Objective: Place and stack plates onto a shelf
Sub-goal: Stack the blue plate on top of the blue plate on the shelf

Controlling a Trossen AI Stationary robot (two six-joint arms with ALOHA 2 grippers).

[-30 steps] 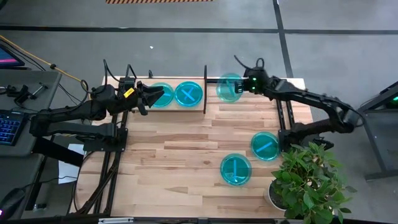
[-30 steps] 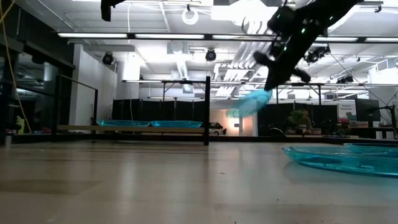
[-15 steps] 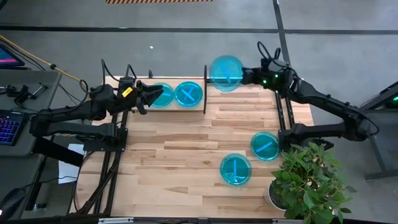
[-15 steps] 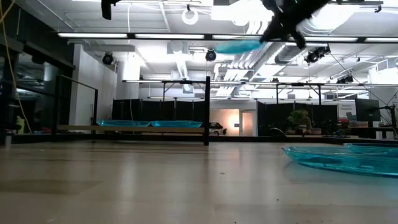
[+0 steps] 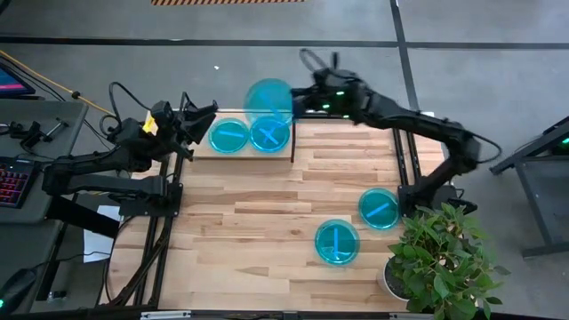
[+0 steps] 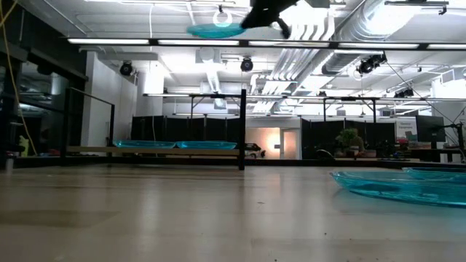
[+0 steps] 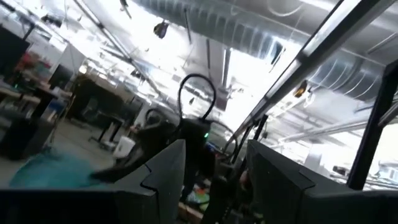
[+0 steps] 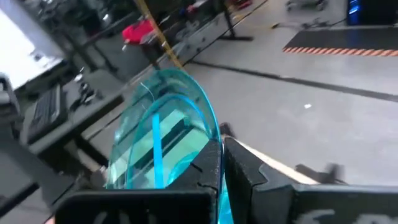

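My right gripper (image 5: 294, 100) is high above the shelf (image 5: 206, 153), shut on a cyan plate (image 5: 268, 98) that floats level over the section left of the black divider (image 5: 293, 138). The low view shows that plate (image 6: 215, 30) well above the shelf. Two more plates (image 5: 228, 136) (image 5: 269, 133) lie flat side by side on the shelf board. Another two plates (image 5: 380, 209) (image 5: 337, 242) lie on the tabletop near the right edge. My left gripper (image 5: 206, 118) hangs open at the shelf's left end, touching nothing. My right gripper pinches the held plate by its rim (image 8: 213, 134), on the side toward the table's right. One finger (image 8: 245, 168) is on each face, reaching in level from the right. The plate is lifted clear and sits about level in front of the fingers.
A potted plant (image 5: 440, 258) stands at the near right corner beside the two loose plates. The divider (image 6: 242, 127) rises from the shelf's right end. Bare planks (image 5: 249, 222) span the centre and left of the table. A keyboard and desk (image 5: 13, 173) sit off the left edge.
My right gripper has risen and swung left, from right of the divider across its top to above the shelf. The plate it carries has gone from tilted down to about level. My left gripper has drawn back toward the table's left edge and tipped upward.
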